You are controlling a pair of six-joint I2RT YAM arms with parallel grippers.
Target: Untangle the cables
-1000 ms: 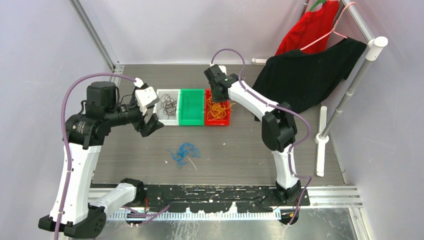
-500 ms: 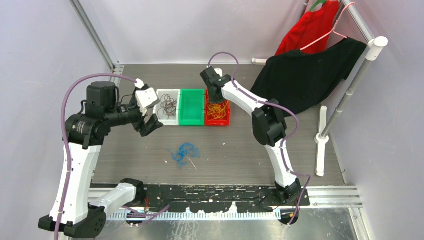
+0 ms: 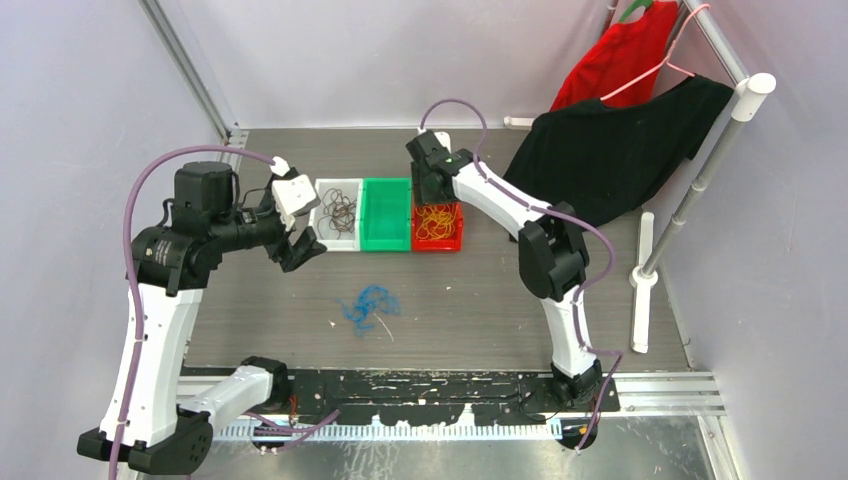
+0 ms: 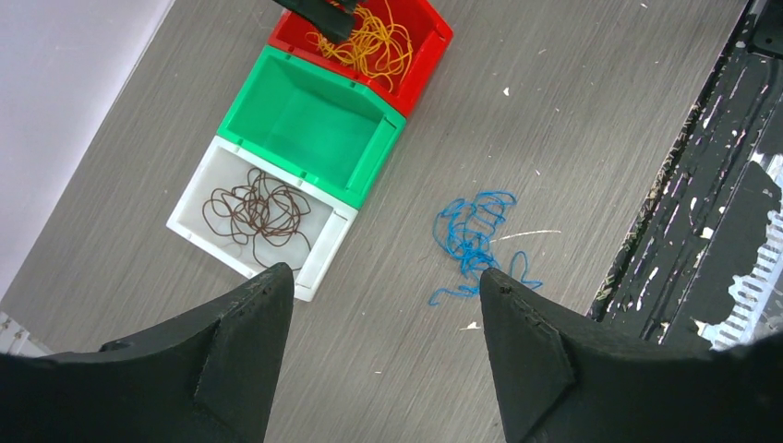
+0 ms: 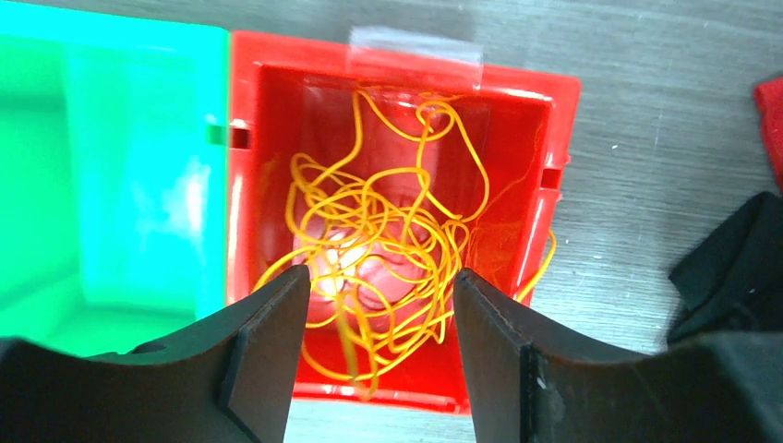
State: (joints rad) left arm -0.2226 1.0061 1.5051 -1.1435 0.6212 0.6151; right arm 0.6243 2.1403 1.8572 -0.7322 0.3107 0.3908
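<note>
The right tool (image 5: 379,277) has just been opened: its two fingers are seen spread apart above the red bin (image 5: 554,92), with nothing clamped between them. The orange cables (image 5: 388,231) are thereby released into that bin, where they lie as a loose heap; one loop is draped over the bin's right wall. A single strand hangs close to the left finger, and it cannot be settled from the wrist view whether it is still caught there. The orange lot may thus be judged as sorted. The green bin (image 5: 111,37) just beside it is seen to hold nothing. The left tool (image 4: 386,275) is held with its fingers wide apart and empty, high over the surface (image 4: 554,111), near the white bin (image 4: 198,198), in which the brown cables (image 4: 263,208) are coiled. The blue cables (image 4: 471,235) are left as a small tangle on the bare surface, well apart from all three bins, so that bundle is probably what remains to be dealt with. Against the earlier overhead frames, the right wrist has been kept nearly in place above the red bin and its elbow shifted; the left arm, the bins and the blue tangle are unchanged.
</note>
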